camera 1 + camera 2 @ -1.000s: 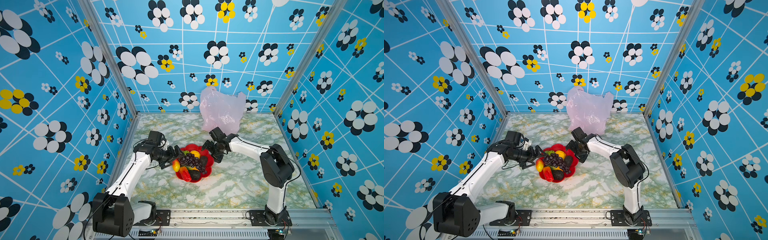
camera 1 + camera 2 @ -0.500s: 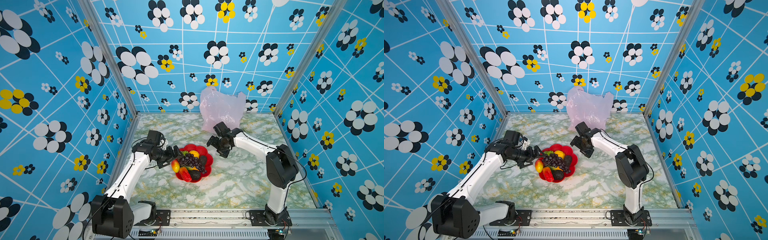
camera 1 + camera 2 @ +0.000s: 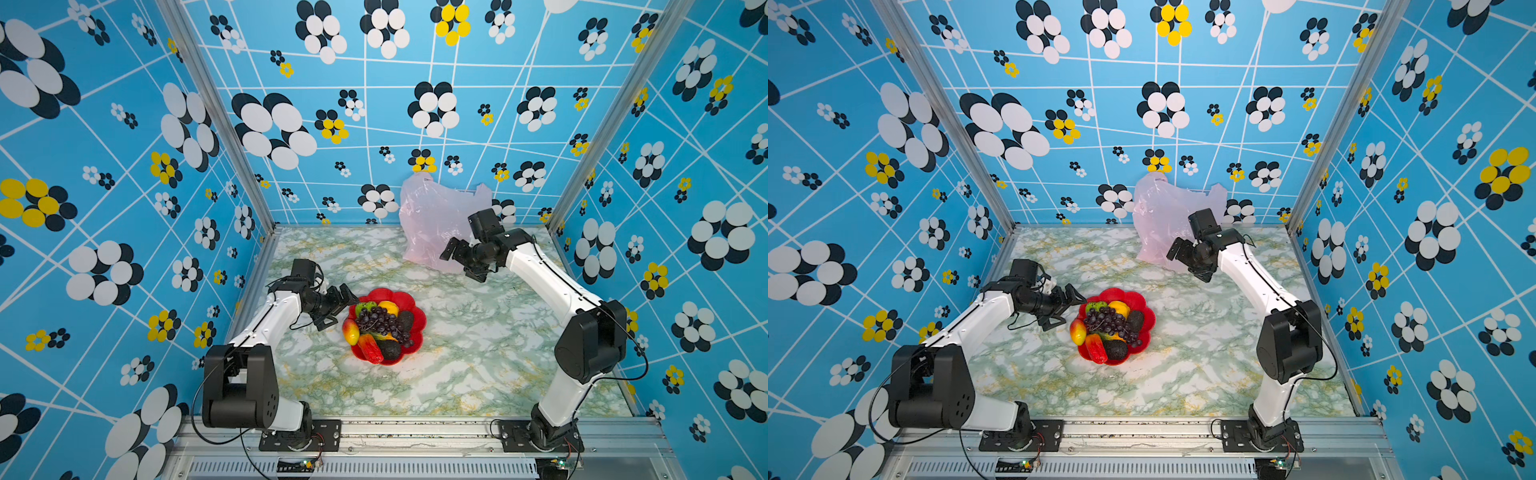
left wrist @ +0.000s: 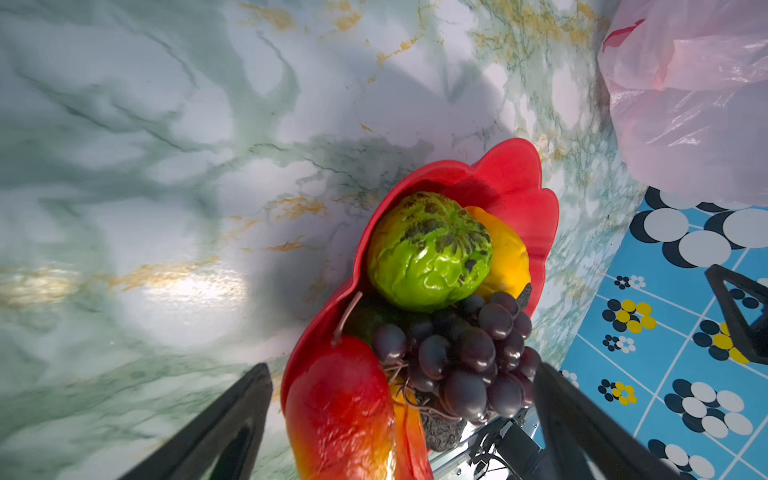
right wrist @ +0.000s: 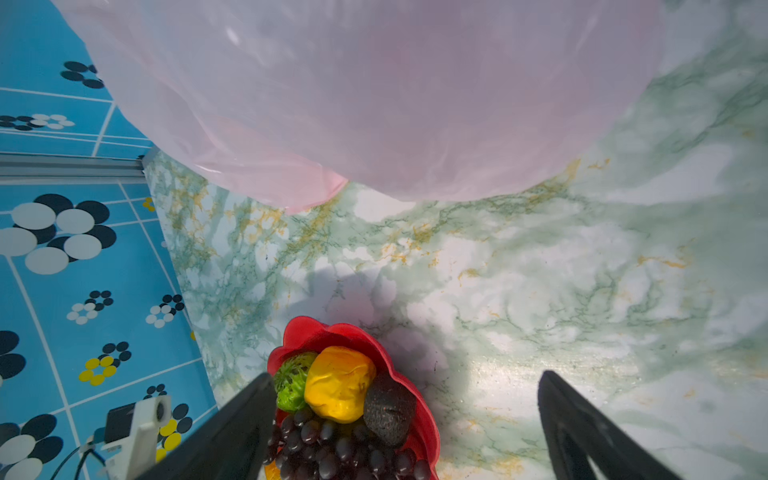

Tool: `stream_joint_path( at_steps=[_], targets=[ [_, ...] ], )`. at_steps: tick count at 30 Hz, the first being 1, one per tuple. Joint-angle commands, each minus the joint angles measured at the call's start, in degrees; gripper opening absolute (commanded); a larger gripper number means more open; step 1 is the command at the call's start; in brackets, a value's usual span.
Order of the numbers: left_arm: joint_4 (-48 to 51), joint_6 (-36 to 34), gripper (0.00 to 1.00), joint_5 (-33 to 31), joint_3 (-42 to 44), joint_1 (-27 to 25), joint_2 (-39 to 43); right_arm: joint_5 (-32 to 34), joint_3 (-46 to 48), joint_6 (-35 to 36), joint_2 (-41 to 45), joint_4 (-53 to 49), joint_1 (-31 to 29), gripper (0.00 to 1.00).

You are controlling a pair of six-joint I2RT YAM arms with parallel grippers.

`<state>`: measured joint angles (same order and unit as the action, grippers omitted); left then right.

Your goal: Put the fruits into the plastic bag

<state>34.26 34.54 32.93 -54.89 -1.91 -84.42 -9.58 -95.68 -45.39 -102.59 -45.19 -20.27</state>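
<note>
The scene is lit brightly and evenly from above. Soft shadows are cast on the marble tabletop (image 5: 498, 270) around the red dish (image 5: 299, 328). A white glare patch is seen in the left wrist view (its margins are smeared and stretched). The pink bag (image 5: 374, 91) is rendered soft in the right wrist view. Both top views are rendered sharp.

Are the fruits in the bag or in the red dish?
In the red dish: the fruits lie piled there, apart from the plastic bag farther back.
</note>
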Motion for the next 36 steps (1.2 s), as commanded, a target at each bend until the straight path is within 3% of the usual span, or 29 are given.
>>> stream_joint_path(
  at_steps=[1, 11, 22, 31, 36],
  targets=[
    [-4.1, 2.3, 0.99, 1.0, -0.5, -1.8, -3.0, -2.6, -2.7, 3.2, -0.2, -3.2, 1.5, 0.99],
    [-5.8, 4.2, 0.99, 0.3, -3.5, -4.6, -8.5, -3.9, -9.2, 5.0, -4.5, -4.7, 3.0, 0.99],
    [-0.3, 5.3, 0.99, -0.4, -8.0, -6.0, -4.5, -3.7, -12.0, 6.0, -7.3, -4.3, 3.4, 0.99],
    [2.3, 4.7, 0.99, -1.9, -10.7, -5.5, -2.3, -2.7, -23.1, 5.1, -13.5, -7.1, 4.8, 0.99],
    [3.6, 3.4, 0.99, -2.6, -14.3, -4.6, -0.6, -0.6, -32.1, 0.0, -17.2, -8.6, 7.9, 0.99]
  ],
)
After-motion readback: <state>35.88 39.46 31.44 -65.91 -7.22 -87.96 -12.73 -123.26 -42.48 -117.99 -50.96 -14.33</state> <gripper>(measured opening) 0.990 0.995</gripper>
